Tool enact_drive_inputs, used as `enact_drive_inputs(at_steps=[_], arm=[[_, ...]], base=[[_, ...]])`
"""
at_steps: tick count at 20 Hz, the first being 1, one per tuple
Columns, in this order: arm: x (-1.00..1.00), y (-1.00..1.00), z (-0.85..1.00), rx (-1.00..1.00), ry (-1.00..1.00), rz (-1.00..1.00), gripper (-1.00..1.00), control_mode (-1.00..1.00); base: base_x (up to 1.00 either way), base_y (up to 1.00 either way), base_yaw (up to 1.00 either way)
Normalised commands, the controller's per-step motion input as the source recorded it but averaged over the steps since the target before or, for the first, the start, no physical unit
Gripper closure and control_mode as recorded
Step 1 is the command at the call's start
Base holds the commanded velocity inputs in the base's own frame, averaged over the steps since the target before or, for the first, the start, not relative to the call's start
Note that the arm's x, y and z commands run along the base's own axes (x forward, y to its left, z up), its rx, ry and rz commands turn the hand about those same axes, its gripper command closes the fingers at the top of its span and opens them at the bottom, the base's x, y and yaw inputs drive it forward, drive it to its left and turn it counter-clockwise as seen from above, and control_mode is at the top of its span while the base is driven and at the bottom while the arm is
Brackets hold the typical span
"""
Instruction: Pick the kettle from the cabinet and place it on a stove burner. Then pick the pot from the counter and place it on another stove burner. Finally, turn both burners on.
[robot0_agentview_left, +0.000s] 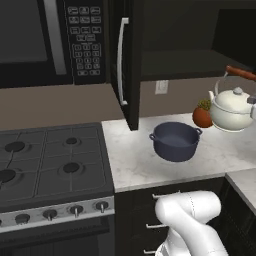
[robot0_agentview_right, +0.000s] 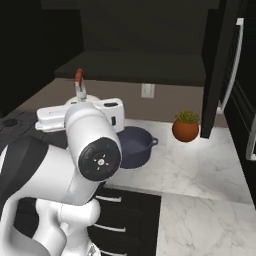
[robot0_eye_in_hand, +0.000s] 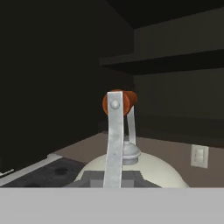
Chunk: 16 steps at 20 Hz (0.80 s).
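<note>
Left base view: small cream-white kettle with orange-red handle top (robot0_agentview_left: 231, 109) hangs in the air at far right above the white-grey marbled counter (robot0_agentview_left: 135, 160), near an orange plant pot (robot0_agentview_left: 202, 116). Wide navy-blue pot (robot0_agentview_left: 175, 141) sits on the counter, right of the black stove burners (robot0_agentview_left: 70, 167).

Right base view: kettle (robot0_agentview_right: 80, 95) behind the arm; black cabinet door (robot0_agentview_right: 220, 70) open.

Hand view: gripper (robot0_eye_in_hand: 113, 177) closed tight, kettle (robot0_eye_in_hand: 131, 168) right in front of it; hold itself hidden.

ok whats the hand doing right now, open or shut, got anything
hand: shut on the kettle, gripping it by its handle and carrying it in the air over the counter.
</note>
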Motion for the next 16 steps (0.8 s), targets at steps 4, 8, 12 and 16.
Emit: enact_drive_inputs(at_steps=[4,8,12,16], arm=[[0.0,0.0,0.0,0.0,0.0,0.0,1.0,1.0],[0.0,0.0,0.0,0.0,0.0,0.0,1.0,1.0],[0.0,0.0,0.0,0.0,0.0,0.0,1.0,1.0],[0.0,0.0,0.0,0.0,0.0,0.0,1.0,1.0]], base=[[-0.69,0.19,0.0],[-0.6,0.39,0.0],[-0.51,0.53,0.0],[-0.46,0.61,0.0]])
